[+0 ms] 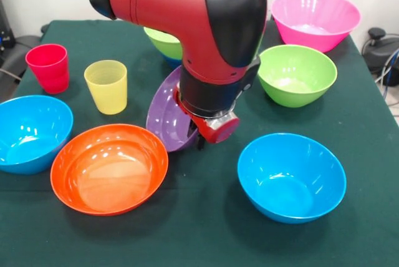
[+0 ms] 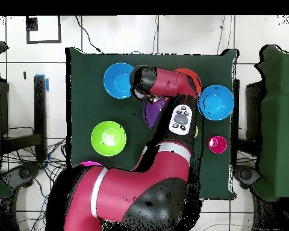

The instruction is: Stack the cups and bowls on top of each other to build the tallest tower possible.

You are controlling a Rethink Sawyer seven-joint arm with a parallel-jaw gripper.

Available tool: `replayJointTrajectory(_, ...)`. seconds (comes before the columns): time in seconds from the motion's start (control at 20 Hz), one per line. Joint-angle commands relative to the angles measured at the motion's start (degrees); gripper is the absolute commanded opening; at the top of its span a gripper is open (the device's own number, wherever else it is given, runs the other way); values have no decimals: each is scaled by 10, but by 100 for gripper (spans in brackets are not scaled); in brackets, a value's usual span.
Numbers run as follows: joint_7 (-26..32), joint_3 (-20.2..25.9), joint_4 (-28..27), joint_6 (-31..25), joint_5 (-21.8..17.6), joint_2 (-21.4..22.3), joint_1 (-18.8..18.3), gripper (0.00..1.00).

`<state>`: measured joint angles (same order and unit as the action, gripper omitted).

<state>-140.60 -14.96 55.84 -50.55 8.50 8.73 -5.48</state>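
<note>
nearest the camera sit a glossy light blue plastic bowl (image 1: 292, 176) and a glossy orange plastic bowl (image 1: 109, 168), flanking the gripper (image 1: 201, 141) on the green bench (image 1: 206, 229). the gripper hangs under the red and black arm (image 1: 187, 24), right beside a purple plastic bowl (image 1: 168, 120) that stands tilted on its edge; whether it is clamped on the rim or apart, i cannot tell.

judged step: carry the purple bowl to a stack. behind the gripper, mostly hidden by the arm, a lime green bowl over something blue (image 1: 165, 45) looks like the tower. lift well clear first and level the bowl before lowering. open bench lies just in front of the gripper; the orange bowl crowds one side.
</note>
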Motion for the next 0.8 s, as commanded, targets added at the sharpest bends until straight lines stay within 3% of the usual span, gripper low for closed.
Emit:
replayJointTrajectory(0.05,147,103,10,19,-49,-3,-11,0)
replayJointTrajectory(0.8,179,137,18,-43,-47,45,-39,0)
